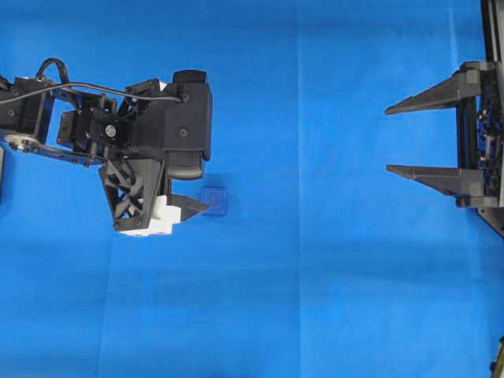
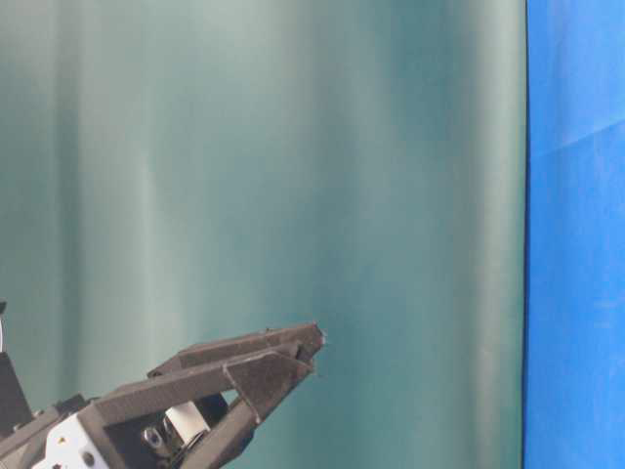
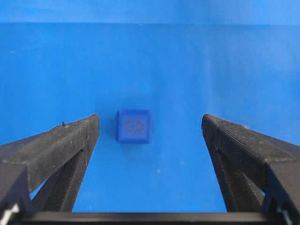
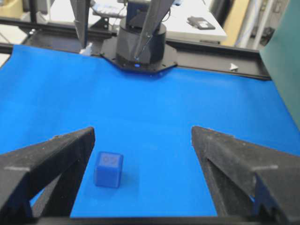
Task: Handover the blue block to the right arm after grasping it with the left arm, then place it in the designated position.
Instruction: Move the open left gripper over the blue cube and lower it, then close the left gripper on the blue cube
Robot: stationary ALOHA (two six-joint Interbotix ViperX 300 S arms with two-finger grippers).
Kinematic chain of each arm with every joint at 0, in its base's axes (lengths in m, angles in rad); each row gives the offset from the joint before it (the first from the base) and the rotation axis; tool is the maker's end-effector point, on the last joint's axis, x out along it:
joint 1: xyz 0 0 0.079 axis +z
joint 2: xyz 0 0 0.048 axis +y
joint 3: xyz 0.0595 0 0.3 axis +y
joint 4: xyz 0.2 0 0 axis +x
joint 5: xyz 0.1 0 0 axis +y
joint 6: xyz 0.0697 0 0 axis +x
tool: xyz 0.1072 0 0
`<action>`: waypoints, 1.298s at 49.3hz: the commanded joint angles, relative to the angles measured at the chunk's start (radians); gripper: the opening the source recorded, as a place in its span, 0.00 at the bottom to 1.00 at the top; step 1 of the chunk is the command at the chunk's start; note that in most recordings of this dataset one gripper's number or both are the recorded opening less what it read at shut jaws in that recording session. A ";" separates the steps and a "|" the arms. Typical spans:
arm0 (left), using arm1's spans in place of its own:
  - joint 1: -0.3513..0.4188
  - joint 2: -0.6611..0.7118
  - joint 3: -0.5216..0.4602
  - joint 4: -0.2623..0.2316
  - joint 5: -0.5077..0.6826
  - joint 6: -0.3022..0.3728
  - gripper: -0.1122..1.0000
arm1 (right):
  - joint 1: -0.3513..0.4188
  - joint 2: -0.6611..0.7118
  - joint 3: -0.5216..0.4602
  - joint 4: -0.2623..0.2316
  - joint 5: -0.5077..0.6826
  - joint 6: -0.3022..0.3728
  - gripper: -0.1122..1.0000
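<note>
The blue block (image 1: 213, 201) lies on the blue cloth (image 1: 315, 299), held by nothing. My left gripper (image 1: 201, 193), with white corner pieces, hangs just left of it. One fingertip is beside the block and the other is hidden under the wrist. In the left wrist view the left gripper (image 3: 154, 123) is open, and the block (image 3: 134, 126) sits between the tips, nearer the left finger (image 3: 70, 140). The fingers also show in the table-level view (image 2: 293, 357). My all-black right gripper (image 1: 387, 139) is open and empty at the far right. In the right wrist view (image 4: 142, 133) the block (image 4: 108, 169) lies by its left finger.
A green backdrop (image 2: 293, 147) fills the table-level view. An arm base (image 4: 140, 44) on a black rail (image 4: 211, 51) stands at the cloth's far edge in the right wrist view, with desks behind it.
</note>
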 commanded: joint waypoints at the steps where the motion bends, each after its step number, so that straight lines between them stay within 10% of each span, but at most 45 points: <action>1: -0.003 -0.021 -0.023 0.002 -0.002 0.000 0.94 | -0.002 0.003 -0.020 0.003 -0.005 0.002 0.98; 64: -0.003 -0.009 0.061 0.002 -0.087 0.000 0.94 | -0.002 0.011 -0.020 0.003 -0.005 0.002 0.98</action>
